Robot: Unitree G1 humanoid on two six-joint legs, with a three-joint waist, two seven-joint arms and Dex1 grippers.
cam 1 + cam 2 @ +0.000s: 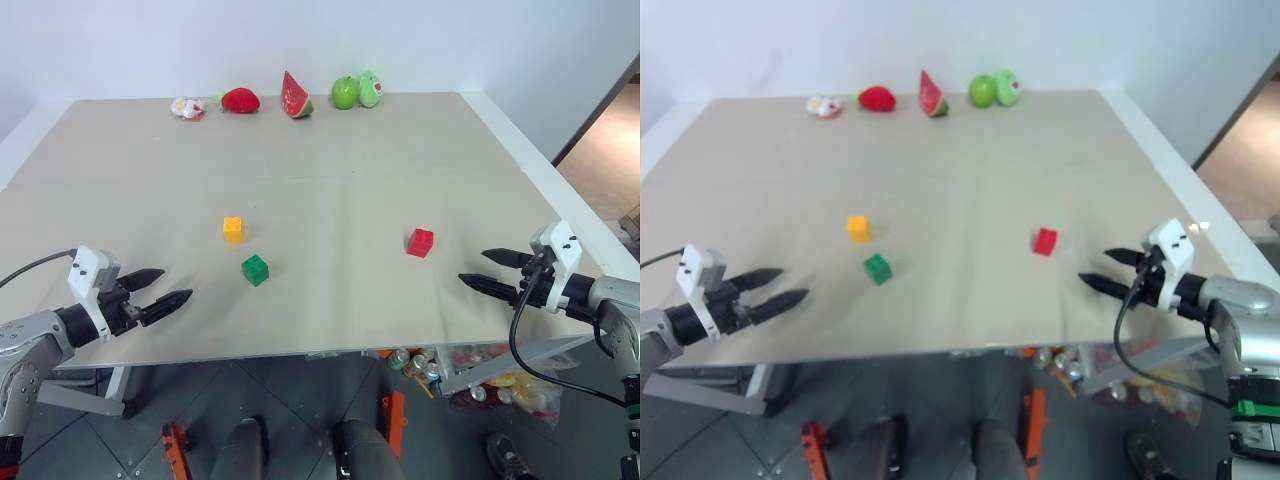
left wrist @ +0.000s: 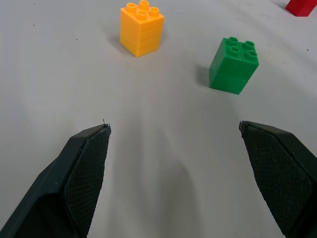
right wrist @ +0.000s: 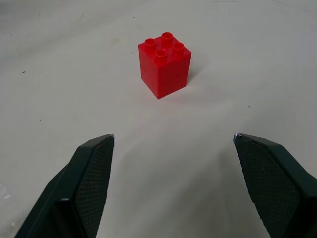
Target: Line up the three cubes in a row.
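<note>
Left eye view: red cube [image 1: 420, 242] sat apart from yellow-orange cube [image 1: 233, 229] and green cube [image 1: 255, 270], no row formed; left gripper [image 1: 163, 289] and right gripper [image 1: 489, 270] both gaped wide, empty.

A pale beige surface [image 1: 330, 200] carries three small studded cubes, all upright and apart: the yellow-orange cube [image 1: 233, 230] left of centre, the green cube [image 1: 255, 270] just beside it and nearer the front edge, and the red cube [image 1: 420, 242] well off to the right. Along the far edge lie a strawberry [image 1: 240, 100], a watermelon slice [image 1: 295, 96] and a green apple [image 1: 345, 92]. The left end effector [image 1: 165, 288] and the right end effector [image 1: 487, 270] hover near the front edge, fingers spread, holding nothing
</note>
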